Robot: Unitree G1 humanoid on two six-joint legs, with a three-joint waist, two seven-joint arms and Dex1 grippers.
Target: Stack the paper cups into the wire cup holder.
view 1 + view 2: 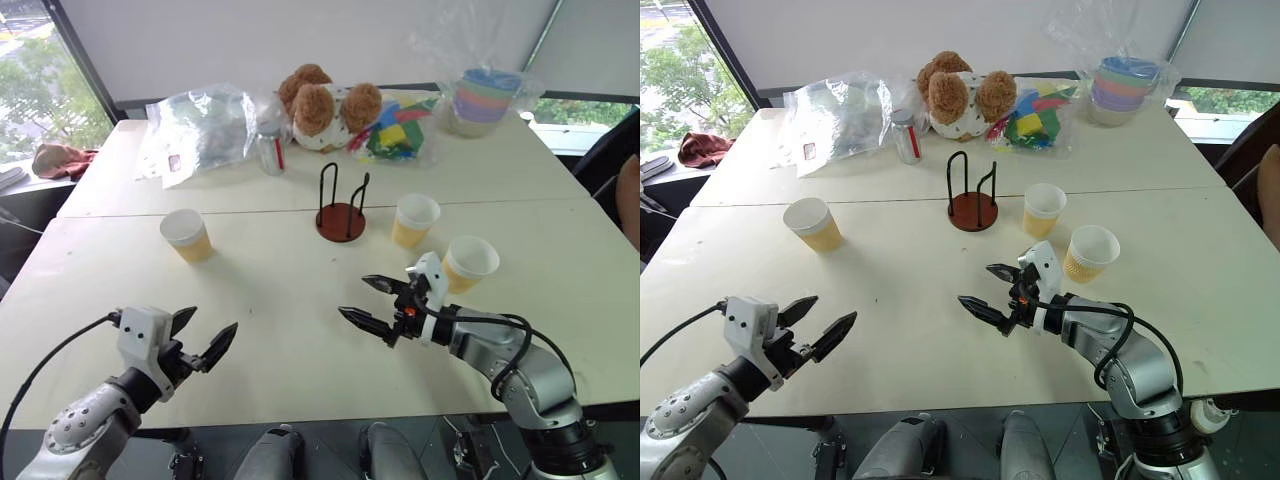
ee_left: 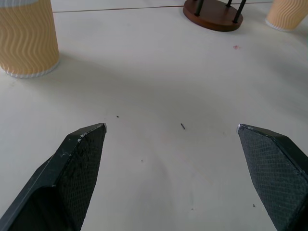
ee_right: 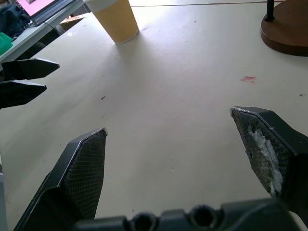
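Observation:
Three paper cups stand upright on the white table: one at the left (image 1: pixel 186 235), one right of centre (image 1: pixel 415 220), and one further right and nearer (image 1: pixel 468 263). The wire cup holder (image 1: pixel 341 208), a dark red-brown disc with two black wire loops, stands empty between the left cup and the middle one. My left gripper (image 1: pixel 205 337) hovers open over the near left of the table, well short of the left cup. Open too, my right gripper (image 1: pixel 371 302) points left, just in front of the nearest cup. Both hold nothing.
Along the far side of the table (image 1: pixel 300 300) lie a clear plastic bag (image 1: pixel 200 125), a small jar (image 1: pixel 270 150), a brown plush toy (image 1: pixel 325 105), bright-coloured blocks in plastic (image 1: pixel 400 130) and wrapped pastel bowls (image 1: pixel 485 100). A seam crosses the table behind the holder.

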